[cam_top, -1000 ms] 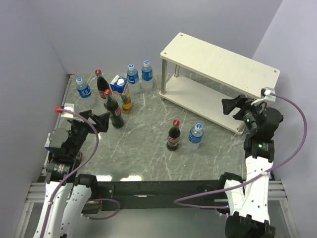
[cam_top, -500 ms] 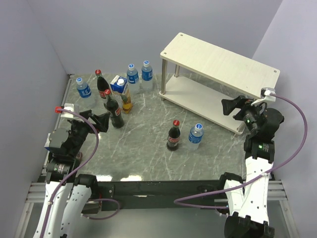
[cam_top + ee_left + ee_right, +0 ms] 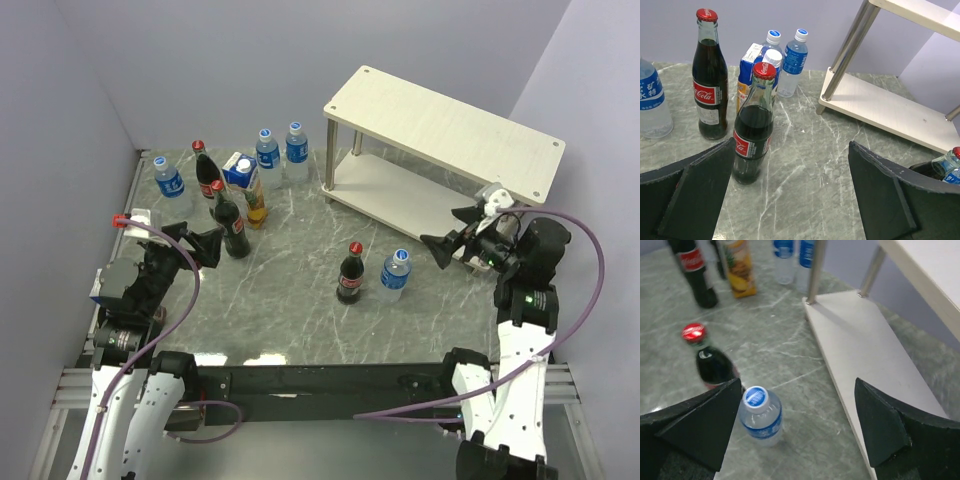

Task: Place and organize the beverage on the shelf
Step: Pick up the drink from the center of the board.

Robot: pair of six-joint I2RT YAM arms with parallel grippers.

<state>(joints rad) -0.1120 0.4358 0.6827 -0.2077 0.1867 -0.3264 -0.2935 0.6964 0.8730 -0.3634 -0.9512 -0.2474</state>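
The shelf [image 3: 450, 125] stands at the back right with both boards bare. A cola bottle [image 3: 351, 275] and a water bottle [image 3: 395, 275] stand together mid-table. My right gripper [image 3: 448, 230] hangs open just right of them, in front of the shelf's lower board [image 3: 865, 350]; in its wrist view the water bottle [image 3: 760, 415] sits by the left finger, untouched. My left gripper [image 3: 205, 245] is open beside another cola bottle [image 3: 754, 125], nothing between its fingers. More beverage stands at the back left: a cola bottle [image 3: 205, 172], a juice carton [image 3: 243, 178] and water bottles [image 3: 267, 158].
A lone water bottle [image 3: 168, 178] stands near the left wall. Grey walls close the table at the left, back and right. The shelf's metal legs [image 3: 327, 160] stand at its corners.
My right gripper has swung left, away from the shelf's end toward the water bottle mid-table. The left arm and all bottles have stayed put.
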